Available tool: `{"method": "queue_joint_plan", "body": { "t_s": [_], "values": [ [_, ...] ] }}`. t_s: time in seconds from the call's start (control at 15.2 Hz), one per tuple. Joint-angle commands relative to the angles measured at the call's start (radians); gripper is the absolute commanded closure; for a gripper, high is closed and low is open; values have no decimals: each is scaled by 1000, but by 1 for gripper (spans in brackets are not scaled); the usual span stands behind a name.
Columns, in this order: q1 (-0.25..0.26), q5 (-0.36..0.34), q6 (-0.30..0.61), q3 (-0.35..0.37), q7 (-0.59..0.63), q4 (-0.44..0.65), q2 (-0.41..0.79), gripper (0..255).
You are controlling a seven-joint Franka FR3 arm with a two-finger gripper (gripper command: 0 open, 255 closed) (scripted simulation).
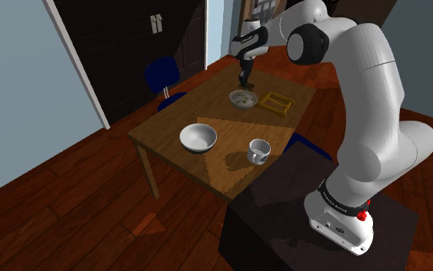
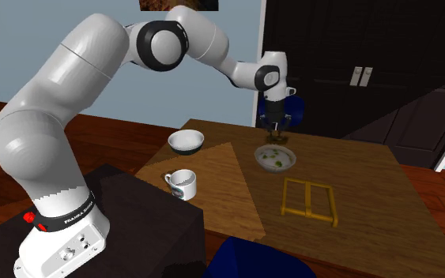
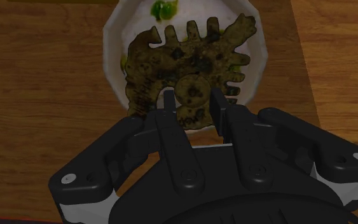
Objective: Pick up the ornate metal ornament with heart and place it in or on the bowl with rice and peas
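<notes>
On the wooden table [image 1: 168,127] there are two bowls, one mug and one yellow frame, with two blue chairs around it, and one ornament in the gripper.

Taken from the shoulder view's left:
- A blue chair [image 1: 163,75] stands beyond the table's far edge, well apart from the jaws.
- The empty white bowl [image 1: 198,138] sits well apart from the jaws, on the stand's side of the table.
- The bowl with rice and peas [image 1: 243,98] lies directly under the jaws.
- The white mug [image 1: 258,151] is well apart from the jaws, near the table edge closest to the stand.
- The yellow frame [image 1: 274,102] lies flat, near the jaws and just beside the rice bowl.
- The second blue chair [image 1: 311,146] shows partly behind the arm.

In the wrist view the ornament [image 3: 190,60], a dark, brownish, lacy piece with toothed edges, is clasped between the two black fingers [image 3: 169,118]. Its rounded end is pinched in the jaws and the rest spreads out beyond the fingertips. The jaws are closed down to the ornament's thickness, gripping it. It hangs over the rice bowl's white rim [image 3: 112,38], covering most of the rice, with green peas [image 3: 163,9] past its far edge. Whether it touches the rice cannot be told.

The arm rises from the stand, bends at a high elbow and reaches across the table. The gripper [image 2: 276,130] points straight down, just above the bowl.
</notes>
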Motion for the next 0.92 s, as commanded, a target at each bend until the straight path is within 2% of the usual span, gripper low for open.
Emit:
{"method": "queue_joint_plan", "body": {
  "t_s": [0.0,0.86],
  "values": [
    [-1,1,14,1,1,2,16,255],
    [-5,4,101,5,8,19,120,255]
  ]
}}
